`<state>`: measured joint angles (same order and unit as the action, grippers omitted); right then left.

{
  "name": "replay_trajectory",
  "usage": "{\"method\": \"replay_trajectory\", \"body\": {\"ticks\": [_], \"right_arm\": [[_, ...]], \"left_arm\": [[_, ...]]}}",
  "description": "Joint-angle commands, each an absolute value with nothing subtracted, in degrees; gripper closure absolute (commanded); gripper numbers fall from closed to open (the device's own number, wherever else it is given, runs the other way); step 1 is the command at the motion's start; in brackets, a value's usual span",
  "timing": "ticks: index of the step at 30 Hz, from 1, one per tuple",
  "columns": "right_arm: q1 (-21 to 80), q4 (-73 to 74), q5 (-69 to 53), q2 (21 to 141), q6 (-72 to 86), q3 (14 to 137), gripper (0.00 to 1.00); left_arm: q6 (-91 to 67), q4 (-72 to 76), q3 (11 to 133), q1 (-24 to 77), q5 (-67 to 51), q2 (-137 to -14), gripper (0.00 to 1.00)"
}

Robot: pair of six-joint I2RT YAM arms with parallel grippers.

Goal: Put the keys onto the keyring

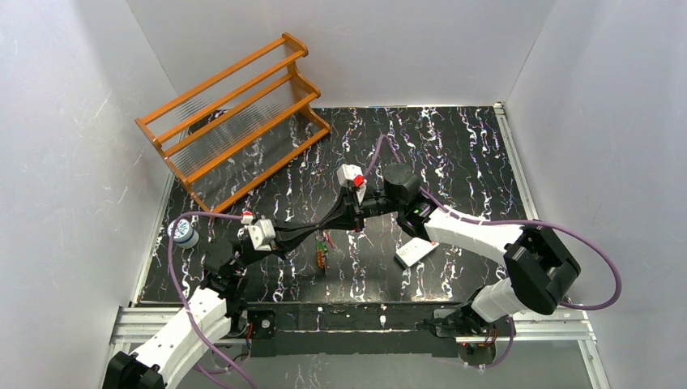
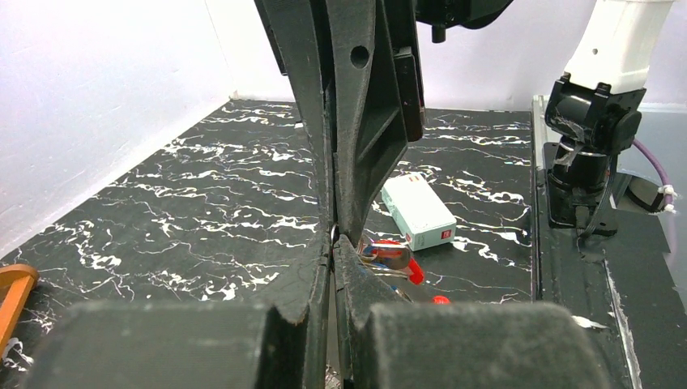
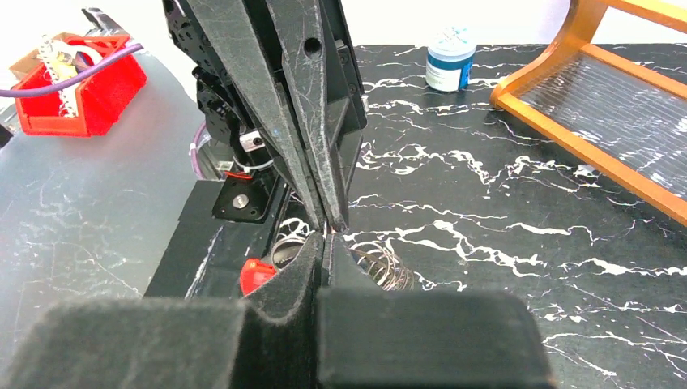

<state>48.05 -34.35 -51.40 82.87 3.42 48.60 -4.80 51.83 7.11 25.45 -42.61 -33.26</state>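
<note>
Though shut, both jaws just above keys (image 1: 322,253)

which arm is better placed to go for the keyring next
Leaning right. The left gripper and right gripper are both shut, tip to tip, but in its wrist view the keyring and a red key show just beneath the right one's tips.

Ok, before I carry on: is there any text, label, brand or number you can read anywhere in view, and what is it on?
No text can be read in any view.
White box: small red mark on its end, too small to read.
Blue jar: pale patches on top and side, too blurred to read.
Red bin: no print visible.
</note>
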Motion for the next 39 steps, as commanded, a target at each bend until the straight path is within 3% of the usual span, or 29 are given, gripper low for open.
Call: {"method": "replay_trajectory", "body": {"ticks": [1, 3, 7, 10, 22, 39], "right_arm": [[47.9, -33.4, -51.3, 82.5, 1.1, 52.0, 0.99], [47.9, -30.6, -50.6, 81.9, -0.7, 52.5, 0.99], [47.9, -22.1, -48.5, 80.1, -6.8, 54.5, 0.99], [47.9, -13.4, -46.1, 79.1, -11.1, 56.7, 0.99], [48.0, 8.3, -39.9, 81.3, -17.0, 65.0, 0.99], [49.5, 18.9, -38.3, 89.1, -15.4, 74.6, 0.99]], "left_arm": [[-5.0, 55.9, 7.8, 25.8, -43.2, -32.5, 1.0], [-4.9, 55.9, 7.9, 25.8, -43.2, -32.6, 1.0], [-5.5, 53.8, 8.8, 25.8, -42.1, -33.3, 0.67], [-4.2, 48.4, 10.9, 25.8, -42.8, -34.1, 0.58], [19.1, 6.4, 26.8, 25.8, -43.6, -38.9, 0.55], [22.2, 3.6, 30.5, 25.8, -50.0, -48.4, 0.68]]}}
